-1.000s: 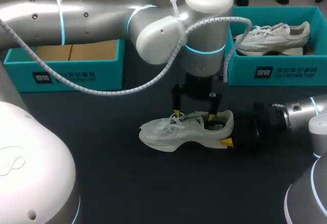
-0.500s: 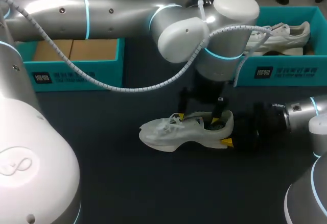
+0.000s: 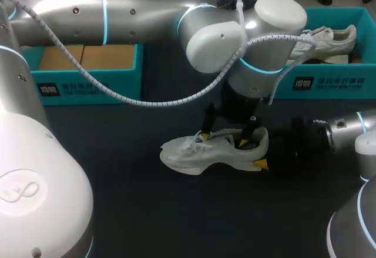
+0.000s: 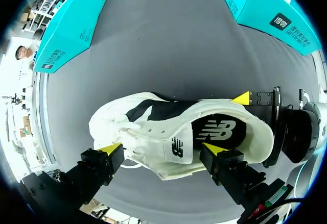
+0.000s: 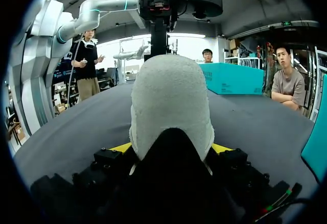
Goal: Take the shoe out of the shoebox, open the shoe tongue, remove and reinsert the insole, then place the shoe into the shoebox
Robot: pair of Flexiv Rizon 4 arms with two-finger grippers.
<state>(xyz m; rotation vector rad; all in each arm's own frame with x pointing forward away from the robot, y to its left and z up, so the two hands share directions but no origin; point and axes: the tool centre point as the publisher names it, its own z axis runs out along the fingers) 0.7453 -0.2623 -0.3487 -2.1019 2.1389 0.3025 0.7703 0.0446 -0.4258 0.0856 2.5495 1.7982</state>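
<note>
Resting on worktop [image 3: 117, 176]: one white shoe [image 3: 200, 155], heel pinched by right pincer [image 5: 172, 147]; left pincer [image 4: 162, 150] spread over it. Two boxes: left shoebox [image 3: 88, 84], right shoebox [image 3: 329, 81] holding second shoe [image 3: 323, 37].

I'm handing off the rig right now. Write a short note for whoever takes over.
Left gripper: jaws open, straddling the shoe opening from above.
Right gripper: jaws shut on the heel.
Done: shoe is out, standing on the table; the shoebox at my left shows no shoe.
Left: open the tongue, pull and reinsert the insole, now inside the shoe, then box the shoe.
</note>
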